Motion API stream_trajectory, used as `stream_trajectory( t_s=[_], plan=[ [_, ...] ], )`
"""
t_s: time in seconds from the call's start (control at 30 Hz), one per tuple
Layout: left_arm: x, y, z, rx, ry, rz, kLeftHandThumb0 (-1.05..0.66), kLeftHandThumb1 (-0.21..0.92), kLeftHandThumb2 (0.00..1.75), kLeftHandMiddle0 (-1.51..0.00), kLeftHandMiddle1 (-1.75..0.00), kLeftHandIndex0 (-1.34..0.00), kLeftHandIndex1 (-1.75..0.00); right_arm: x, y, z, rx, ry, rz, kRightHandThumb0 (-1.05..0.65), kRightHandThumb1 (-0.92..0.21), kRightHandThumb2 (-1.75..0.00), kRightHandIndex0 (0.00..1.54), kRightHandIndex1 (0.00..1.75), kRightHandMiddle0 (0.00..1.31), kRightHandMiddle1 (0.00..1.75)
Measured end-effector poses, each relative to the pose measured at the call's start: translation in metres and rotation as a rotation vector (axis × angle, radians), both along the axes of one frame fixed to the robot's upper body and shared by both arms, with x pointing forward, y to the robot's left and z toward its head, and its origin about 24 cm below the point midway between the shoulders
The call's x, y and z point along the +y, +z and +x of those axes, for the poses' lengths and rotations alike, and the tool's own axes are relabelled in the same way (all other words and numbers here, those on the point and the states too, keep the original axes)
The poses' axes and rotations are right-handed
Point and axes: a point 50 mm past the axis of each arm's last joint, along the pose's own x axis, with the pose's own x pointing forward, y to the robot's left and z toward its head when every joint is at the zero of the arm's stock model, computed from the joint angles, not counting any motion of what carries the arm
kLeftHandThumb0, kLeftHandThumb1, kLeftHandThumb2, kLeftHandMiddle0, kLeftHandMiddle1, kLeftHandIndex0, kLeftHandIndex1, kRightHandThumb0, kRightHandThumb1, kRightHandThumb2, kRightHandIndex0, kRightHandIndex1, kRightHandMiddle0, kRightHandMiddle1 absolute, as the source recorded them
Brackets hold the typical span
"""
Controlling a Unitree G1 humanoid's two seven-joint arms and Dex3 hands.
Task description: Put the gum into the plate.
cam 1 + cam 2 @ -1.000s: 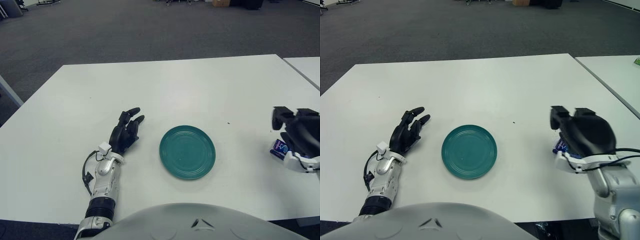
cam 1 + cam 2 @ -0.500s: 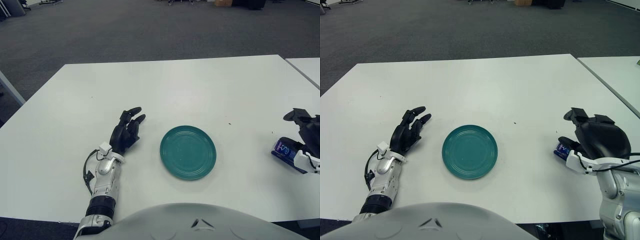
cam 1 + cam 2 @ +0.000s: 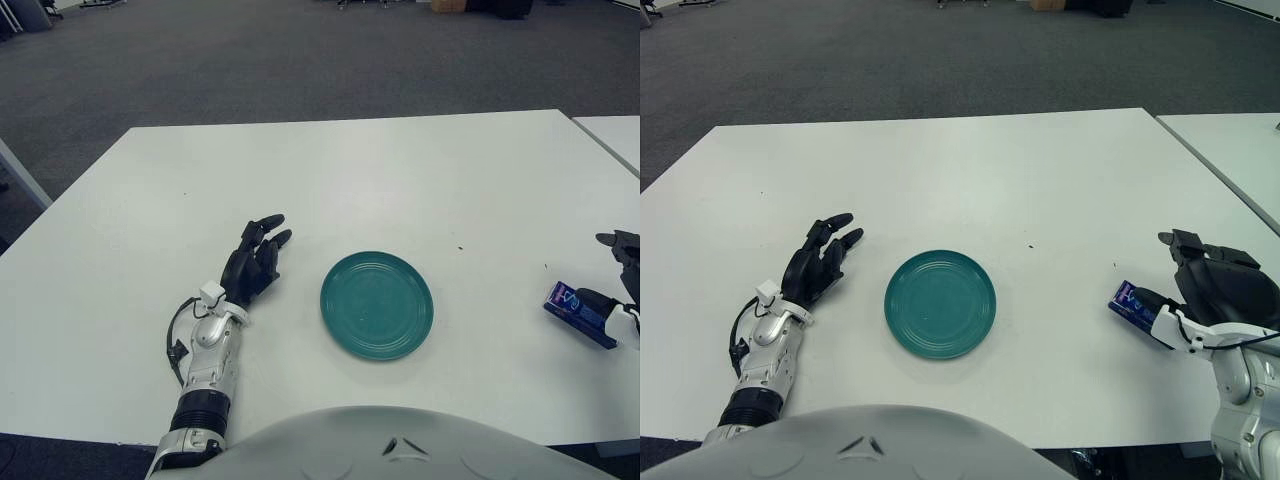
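The right hand has drawn back from over the gum, fingers spread and empty, leaving it near the table's right edge, well apart from the plate, so no grasp has been made, while the left hand shows left of the plate.

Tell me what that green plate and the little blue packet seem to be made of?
The plate looks like glazed ceramic or hard plastic: even teal colour, faint ridged rings, soft sheen. The gum packet beside the right hand looks like printed cardboard or foil wrap, boxy with glossy blue print; I cannot tell which.
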Motion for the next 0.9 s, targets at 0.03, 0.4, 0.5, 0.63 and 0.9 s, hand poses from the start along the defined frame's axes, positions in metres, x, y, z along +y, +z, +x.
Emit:
stream_trajectory(
  t_s=[0.03, 0.4, 0.5, 0.63, 0.9],
  plan=[
    [0.0, 0.0, 0.0, 0.0, 0.0, 0.0, -0.85, 0.92, 0.73, -0.21, -0.59, 0.0, -0.87, -0.001, 0.0, -0.001, 0.003, -0.004, 0.001, -1.05, -0.92, -0.8, 0.24, 0.08, 0.0, 0.41],
    [-0.001, 0.0, -0.001, 0.016, -0.012, 0.002, -0.89, 0.92, 0.74, -0.16, -0.52, 0.0, -0.72, -0.002, -0.01, -0.009, 0.037, -0.045, 0.02, -1.05, -0.92, -0.82, 0.24, 0.06, 0.0, 0.4],
    [0.0, 0.0, -0.001, 0.021, -0.018, 0.004, -0.89, 0.92, 0.74, -0.15, -0.51, 0.0, -0.7, -0.003, -0.014, -0.011, 0.039, -0.056, 0.03, -1.05, -0.92, -0.83, 0.24, 0.06, 0.0, 0.4],
    [0.0, 0.002, -0.002, 0.023, -0.024, 0.007, -0.89, 0.92, 0.74, -0.15, -0.51, 0.0, -0.69, -0.002, -0.019, -0.012, 0.046, -0.065, 0.036, -1.05, -0.92, -0.84, 0.24, 0.05, 0.0, 0.41],
    [0.0, 0.004, -0.003, 0.032, -0.027, 0.007, -0.88, 0.92, 0.76, -0.17, -0.52, 0.0, -0.72, 0.001, -0.028, -0.013, 0.069, -0.069, 0.036, -1.05, -0.92, -0.86, 0.26, 0.04, 0.0, 0.46]
  ],
)
